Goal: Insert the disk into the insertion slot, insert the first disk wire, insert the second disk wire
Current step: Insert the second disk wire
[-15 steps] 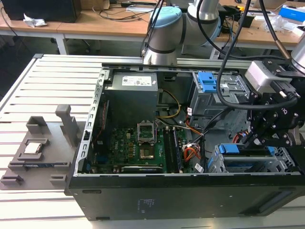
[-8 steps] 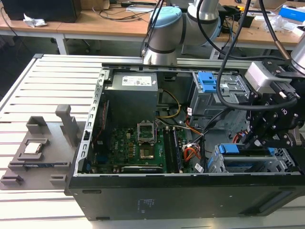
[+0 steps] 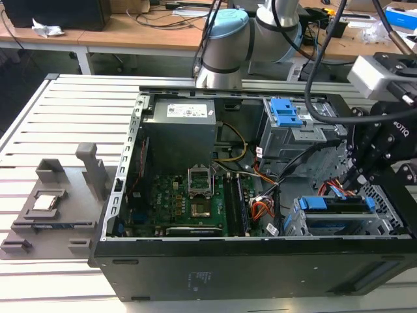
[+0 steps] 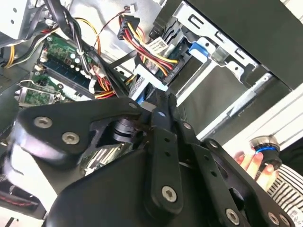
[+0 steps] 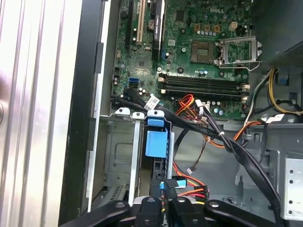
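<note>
Your open case lies on its side. At its far wall the power supply bears a white printed label, too small to read. At the exterior view's right, near the front, the disk sits in the slot. The gripper hangs just beyond it, by a plug with red, yellow and black wires; whether it is gripping anything, you cannot tell.

disk: blue-framed, seated flat | insertion slot: low silver cage, occupied
</note>
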`<state>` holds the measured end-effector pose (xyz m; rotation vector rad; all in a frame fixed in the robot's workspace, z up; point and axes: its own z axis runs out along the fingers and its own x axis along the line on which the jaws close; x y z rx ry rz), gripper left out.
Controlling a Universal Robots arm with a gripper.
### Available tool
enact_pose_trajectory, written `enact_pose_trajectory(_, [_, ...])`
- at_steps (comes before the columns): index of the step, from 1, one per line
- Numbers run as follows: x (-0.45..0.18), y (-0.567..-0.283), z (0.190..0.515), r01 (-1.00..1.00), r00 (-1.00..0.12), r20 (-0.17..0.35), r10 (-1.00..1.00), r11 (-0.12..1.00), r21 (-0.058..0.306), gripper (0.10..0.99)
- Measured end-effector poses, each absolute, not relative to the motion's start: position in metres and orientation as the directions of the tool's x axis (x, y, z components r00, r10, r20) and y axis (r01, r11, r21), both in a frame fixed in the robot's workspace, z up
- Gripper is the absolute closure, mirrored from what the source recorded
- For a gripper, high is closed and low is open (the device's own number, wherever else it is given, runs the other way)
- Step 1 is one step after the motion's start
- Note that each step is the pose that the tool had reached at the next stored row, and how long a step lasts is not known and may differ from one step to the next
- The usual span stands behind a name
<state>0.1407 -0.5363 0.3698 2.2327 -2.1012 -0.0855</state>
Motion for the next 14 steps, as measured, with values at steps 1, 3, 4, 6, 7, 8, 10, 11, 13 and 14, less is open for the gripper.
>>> enact_pose_trajectory(1, [0.141, -0.536, 0.372, -0.994, 0.061, 0.011, -0.998, -0.060, 0.092, 0.945])
enact_pose_trajectory(3, [0.141, -0.536, 0.381, -0.994, 0.061, 0.011, -0.998, -0.060, 0.092, 0.980])
enact_pose_trajectory(4, [0.141, -0.535, 0.384, -0.994, 0.061, 0.011, -0.998, -0.060, 0.092, 0.980])
enact_pose_trajectory(6, [0.141, -0.535, 0.390, -0.994, 0.061, 0.011, -0.998, -0.060, 0.092, 0.980])
enact_pose_trajectory(7, [0.141, -0.535, 0.391, -0.994, 0.061, 0.010, -0.998, -0.060, 0.092, 0.980])
enact_pose_trajectory(8, [0.141, -0.535, 0.391, -0.994, 0.061, 0.010, -0.998, -0.060, 0.092, 0.980])
enact_pose_trajectory(10, [0.141, -0.535, 0.391, -0.994, 0.061, 0.011, -0.998, -0.060, 0.092, 0.980])
enact_pose_trajectory(11, [0.141, -0.535, 0.391, -0.994, 0.061, 0.011, -0.998, -0.060, 0.092, 0.980])
enact_pose_trajectory(13, [0.141, -0.535, 0.391, -0.994, 0.061, 0.011, -0.998, -0.060, 0.092, 0.980])
enact_pose_trajectory(14, [0.141, -0.535, 0.391, -0.994, 0.061, 0.011, -0.998, -0.060, 0.092, 0.980])
